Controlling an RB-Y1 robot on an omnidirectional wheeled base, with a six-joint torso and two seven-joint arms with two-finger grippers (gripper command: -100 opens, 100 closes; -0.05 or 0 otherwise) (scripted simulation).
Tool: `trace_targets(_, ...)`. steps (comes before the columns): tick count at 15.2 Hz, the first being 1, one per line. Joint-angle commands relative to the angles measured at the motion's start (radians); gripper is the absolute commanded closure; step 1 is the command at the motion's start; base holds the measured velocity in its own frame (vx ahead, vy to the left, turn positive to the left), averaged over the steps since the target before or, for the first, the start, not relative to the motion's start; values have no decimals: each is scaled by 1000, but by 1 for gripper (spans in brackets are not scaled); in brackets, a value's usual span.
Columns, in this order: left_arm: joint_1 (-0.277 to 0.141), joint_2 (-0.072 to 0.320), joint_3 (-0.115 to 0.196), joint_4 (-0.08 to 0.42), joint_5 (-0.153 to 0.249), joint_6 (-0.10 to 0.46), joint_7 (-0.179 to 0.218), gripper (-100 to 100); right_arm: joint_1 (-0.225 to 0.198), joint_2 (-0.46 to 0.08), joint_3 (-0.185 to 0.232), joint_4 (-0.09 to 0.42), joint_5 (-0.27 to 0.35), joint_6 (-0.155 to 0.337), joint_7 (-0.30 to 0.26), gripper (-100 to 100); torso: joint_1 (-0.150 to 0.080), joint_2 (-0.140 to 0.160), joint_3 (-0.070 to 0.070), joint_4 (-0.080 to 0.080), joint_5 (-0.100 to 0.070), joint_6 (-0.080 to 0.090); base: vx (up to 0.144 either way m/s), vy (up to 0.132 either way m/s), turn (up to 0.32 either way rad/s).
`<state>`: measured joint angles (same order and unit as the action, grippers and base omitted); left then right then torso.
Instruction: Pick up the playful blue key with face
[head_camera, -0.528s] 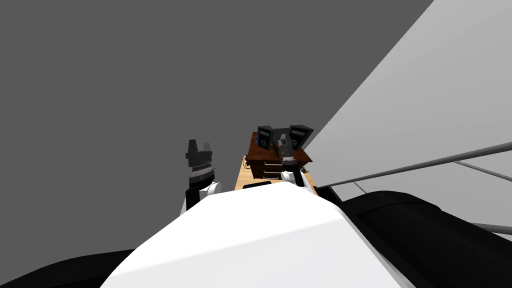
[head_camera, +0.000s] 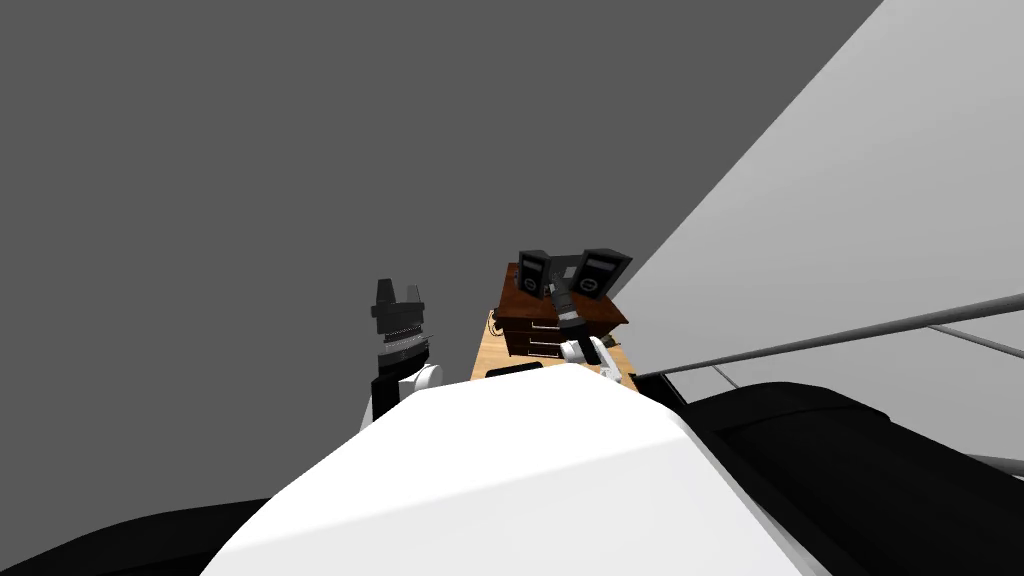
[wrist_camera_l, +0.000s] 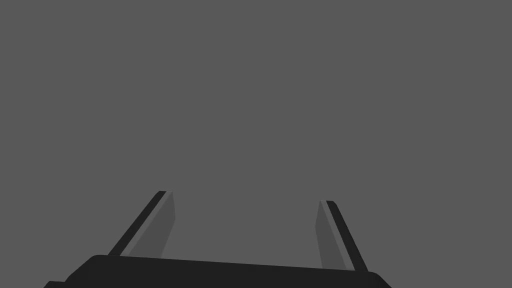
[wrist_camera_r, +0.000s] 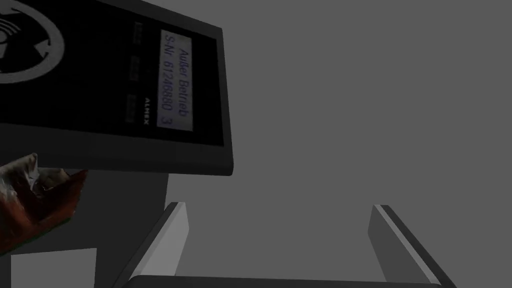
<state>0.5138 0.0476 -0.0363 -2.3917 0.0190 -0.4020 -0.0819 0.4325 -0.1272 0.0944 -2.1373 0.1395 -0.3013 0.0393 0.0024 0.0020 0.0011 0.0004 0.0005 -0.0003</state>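
**Blue key:** place cannot be told; nothing blue can be made out on or around the drawer cabinet.

**Right claw** (wrist_camera_r: 278, 206): blades set wide, nothing between them, plain grey wall beyond. In the head view it (head_camera: 553, 287) reaches over the cabinet top, between the two black terminals.

**Drawer cabinet** (head_camera: 540, 335): dark brown, wood-grained, pale drawer handles; its far side is hidden by the arm.

**Black terminals**, two, boxy, standing on the cabinet top: one (head_camera: 533, 273) left of the arm, one (head_camera: 603, 272) right of it. One terminal (wrist_camera_r: 115, 85) looms close beside the right claw: a slab with rounded edges, a small pale label panel, a grey ring emblem cut off at the frame edge.

**Crumpled thing** (wrist_camera_r: 35, 200): red-brown and white, under that terminal, partly cut off, hard to identify.

**Table** (head_camera: 487, 355): light wood, carries the cabinet; a narrow bare strip on the cabinet's left.

**Left claw** (wrist_camera_l: 246, 197): blades wide apart, empty; raised well left of the cabinet (head_camera: 398, 288).
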Motion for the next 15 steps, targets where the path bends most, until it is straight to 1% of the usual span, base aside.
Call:
trace_targets(1,0,0,0,0,0,0,0,0,-20,-26,11,30,50,50,29,-100,0,0,0,0,0,0,-38,43,63)
trace_targets(2,0,0,0,0,0,0,0,0,-20,-26,11,30,58,50,29,-100,0,0,0,0,0,0,-35,38,44)
trace_targets(3,0,0,0,0,0,0,0,0,-37,-37,18,52,90,80,47,-100,0,0,0,0,0,0,-31,37,51)
trace_targets(4,0,0,0,0,0,0,0,0,-37,-37,18,52,94,80,47,-100,0,0,0,0,0,0,-25,35,43)
trace_targets(5,0,0,0,0,0,0,0,0,-55,-49,27,75,128,111,67,-100,0,0,0,0,0,0,-27,35,41)
trace_targets(6,0,0,0,0,0,0,0,0,-55,-49,27,75,134,111,67,-100,0,0,0,0,0,0,-27,30,40)
trace_targets(7,0,0,0,0,0,0,0,0,-74,-59,35,100,168,144,88,-100,0,0,0,0,0,0,-29,33,52)
trace_targets(8,0,0,0,0,0,0,0,0,-74,-59,35,100,175,144,88,-100,0,0,0,0,0,0,-28,30,51)
trace_targets(9,0,0,0,0,0,0,0,0,-94,-70,44,126,205,176,110,-100,0,0,0,0,0,0,-35,35,60)
trace_targets(10,0,0,0,0,0,0,0,0,-94,-70,44,126,218,179,110,-100,0,0,0,0,0,0,-34,36,53)
trace_targets(11,0,0,0,0,0,0,0,0,-115,-80,54,153,247,209,133,-100,0,0,0,0,0,0,-36,40,70)
trace_targets(12,0,0,0,0,0,0,0,0,-115,-80,54,153,264,216,133,-100,0,0,0,0,0,0,-31,36,55)
trace_targets(13,0,0,0,0,0,0,0,0,-137,-91,63,181,290,242,156,-100,0,0,0,0,0,0,-27,39,67)
trace_targets(14,0,0,0,0,0,0,0,0,-137,-91,63,181,309,254,156,-100,0,0,0,0,0,0,-26,38,48)
trace_targets(15,0,0,0,0,0,0,0,0,-137,-91,63,181,311,254,156,-100,0,0,0,0,0,0,-17,25,12)
